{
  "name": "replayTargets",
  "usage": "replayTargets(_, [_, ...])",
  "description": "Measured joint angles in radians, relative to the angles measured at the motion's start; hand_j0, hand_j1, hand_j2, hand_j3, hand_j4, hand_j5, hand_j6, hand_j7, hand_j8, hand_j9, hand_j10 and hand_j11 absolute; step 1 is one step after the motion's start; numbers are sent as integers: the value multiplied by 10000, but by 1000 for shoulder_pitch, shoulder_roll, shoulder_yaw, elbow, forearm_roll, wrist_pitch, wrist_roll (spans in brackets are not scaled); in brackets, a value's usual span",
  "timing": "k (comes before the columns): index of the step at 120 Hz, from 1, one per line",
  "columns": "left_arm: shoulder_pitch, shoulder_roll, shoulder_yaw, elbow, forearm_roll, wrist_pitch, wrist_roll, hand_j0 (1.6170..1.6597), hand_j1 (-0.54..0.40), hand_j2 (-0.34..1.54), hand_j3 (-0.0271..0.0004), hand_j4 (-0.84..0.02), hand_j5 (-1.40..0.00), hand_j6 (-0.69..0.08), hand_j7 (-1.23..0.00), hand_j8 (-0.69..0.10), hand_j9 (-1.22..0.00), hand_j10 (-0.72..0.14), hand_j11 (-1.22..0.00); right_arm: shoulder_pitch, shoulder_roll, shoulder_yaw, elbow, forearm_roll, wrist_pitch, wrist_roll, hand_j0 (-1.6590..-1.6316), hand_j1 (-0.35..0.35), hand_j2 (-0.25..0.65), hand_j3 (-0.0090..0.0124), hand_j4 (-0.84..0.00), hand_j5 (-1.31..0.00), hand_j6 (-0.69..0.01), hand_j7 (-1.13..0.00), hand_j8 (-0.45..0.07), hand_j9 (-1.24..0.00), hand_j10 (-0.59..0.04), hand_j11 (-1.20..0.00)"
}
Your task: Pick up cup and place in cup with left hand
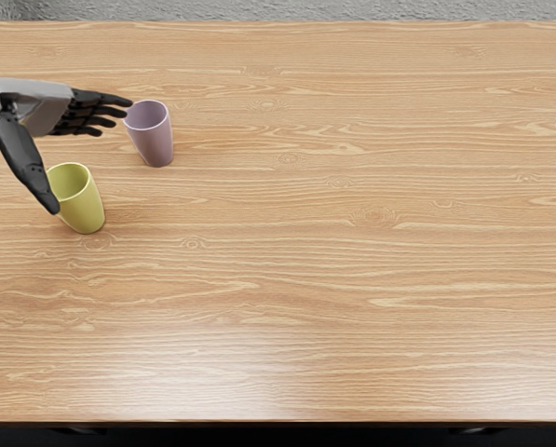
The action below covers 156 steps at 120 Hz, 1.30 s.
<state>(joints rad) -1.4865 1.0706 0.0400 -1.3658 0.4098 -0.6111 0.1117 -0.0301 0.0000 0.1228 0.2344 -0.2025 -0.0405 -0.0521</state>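
Note:
From the picture's left edge my left hand (84,154) reaches over the table, its fingers extended and its thumb spread wide, holding nothing. The thumb overlaps the left rim of a yellow-green cup (84,207), and whether they touch cannot be told. A purple cup (154,142) stands upright behind and to the right of the green one, with the fingertips at its left rim. Both cups have their openings up, and no contents show in either.
The wooden table (352,279) fills most of the view, its front edge near the bottom of the picture. Behind its far edge lies a grey textured surface (287,10).

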Motion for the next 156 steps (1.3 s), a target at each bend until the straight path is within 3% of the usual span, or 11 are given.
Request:
replayTargets(17, [4, -8, -2, 1, 14, 0, 0, 16580, 3491, 3, 0, -49, -6, -60, -4, -57, -1, -44, 1, 2, 0, 5, -1, 0, -2, -1, -16581, -3203, -49, 0, -239, -311, -239, -311, -239, -311, -239, -311])
replayTargets(24, [1, -65, -1, 3, 35, 2, 12, 16580, 3491, 7, 0, -47, -7, -57, -4, -54, -1, -42, 1, 2, 0, 7, -1, 0, -2, -1, -16581, -3203, -49, 0, -239, -311, -239, -311, -239, -311, -239, -311])
replayTargets(35, [-9, -130, -2, 2, 99, 41, 73, 16580, 3491, 4, 0, -48, -6, -58, -4, -55, -1, -42, 1, 3, 0, 8, -1, 0, -2, -1, -16581, -3204, -48, 0, -239, -310, -239, -310, -239, -310, -239, -310])
replayTargets(44, [-54, -207, -2, 5, 136, 74, 125, 16580, 3491, 9, 0, -46, -7, -57, -4, -53, -2, -40, 0, 3, 0, 9, -1, 0, -2, -1, -16581, -3203, -49, 0, -239, -310, -238, -311, -238, -311, -238, -311])
replayTargets(51, [-67, -308, -2, 8, 195, 116, 200, 16580, 3488, 4, 0, -39, -5, -48, -3, -45, -1, -33, 0, 3, 0, 9, -1, 0, -2, -1, -16581, -3203, -49, 0, -239, -311, -239, -311, -239, -311, -239, -311])
replayTargets(59, [-51, -339, -1, 10, 276, 180, 271, 16580, 3489, 1, 0, -37, -5, -47, -3, -43, -1, -32, 0, 4, 0, 7, -1, 0, -2, -1, -16581, -3204, -48, 0, -239, -311, -239, -311, -240, -311, -240, -311])
replayTargets(73, [-63, -442, 2, 41, 407, 263, 326, 16581, 3490, 4, 0, -35, -5, -44, -3, -41, -1, -29, 0, 11, 0, 5, -1, 0, -1, 0, -16581, -3203, -49, 0, -239, -311, -239, -311, -239, -311, -239, -311])
replayTargets(86, [-40, -475, 6, 102, 488, 313, 343, 16581, 3491, 4, 0, -33, -5, -42, -3, -39, -1, -27, 0, 16, 0, 4, -1, 0, -1, 0, -16581, -3203, -49, 0, -239, -311, -239, -311, -240, -311, -240, -311])
replayTargets(104, [-26, -501, 9, 172, 558, 361, 350, 16581, 3491, 8, 0, -34, -5, -45, -3, -42, -2, -29, 0, 18, 0, 4, -1, 0, -1, 0, -16581, -3203, -49, 0, -239, -311, -239, -311, -239, -311, -239, -311])
replayTargets(146, [8, -727, 44, 394, 672, 431, 342, 16581, 3490, 11, 0, -31, -5, -42, -3, -39, -2, -26, -1, 19, 0, 4, -1, 0, -1, 0, -16581, -3203, -49, 0, -240, -311, -239, -311, -239, -311, -239, -311])
replayTargets(156, [8, -736, 65, 454, 684, 434, 333, 16581, 3491, 11, 0, -29, -5, -40, -3, -37, -2, -25, -1, 19, 0, 4, -1, 0, -1, 0, -16581, -3203, -49, 0, -240, -311, -239, -311, -240, -311, -239, -311])
